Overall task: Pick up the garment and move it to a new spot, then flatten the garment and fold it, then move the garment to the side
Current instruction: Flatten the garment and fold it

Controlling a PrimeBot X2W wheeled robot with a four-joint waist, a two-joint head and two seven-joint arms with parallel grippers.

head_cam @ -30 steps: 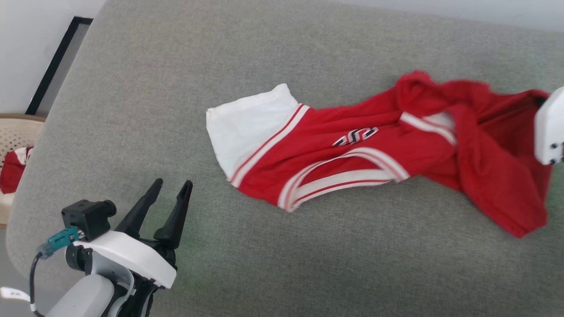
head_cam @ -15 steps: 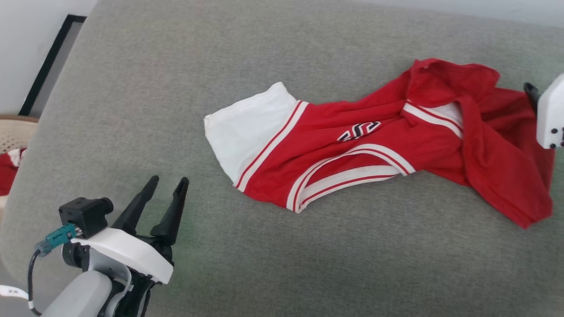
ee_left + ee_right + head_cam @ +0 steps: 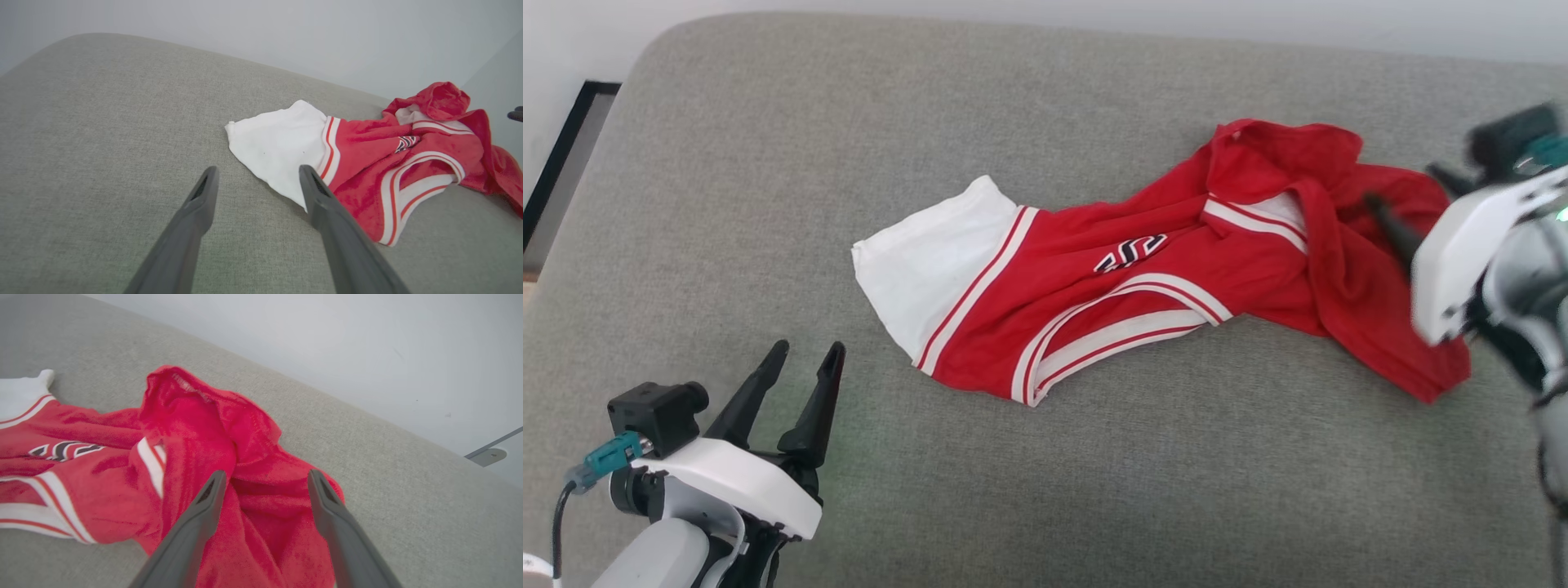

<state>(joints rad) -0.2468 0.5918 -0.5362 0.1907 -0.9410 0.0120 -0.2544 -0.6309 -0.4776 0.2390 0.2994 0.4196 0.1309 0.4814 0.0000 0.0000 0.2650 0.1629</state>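
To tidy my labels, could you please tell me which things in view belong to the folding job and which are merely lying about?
Job: garment, left tool, right tool, both open.
Not part of it: grey cushion beneath, black frame, metal wall fitting.

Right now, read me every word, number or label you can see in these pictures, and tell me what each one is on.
Black, white-outlined lettering on the chest of the red garment: creased and folded over, so it cannot be read as any word or number.
No other readable text, brand or sign.
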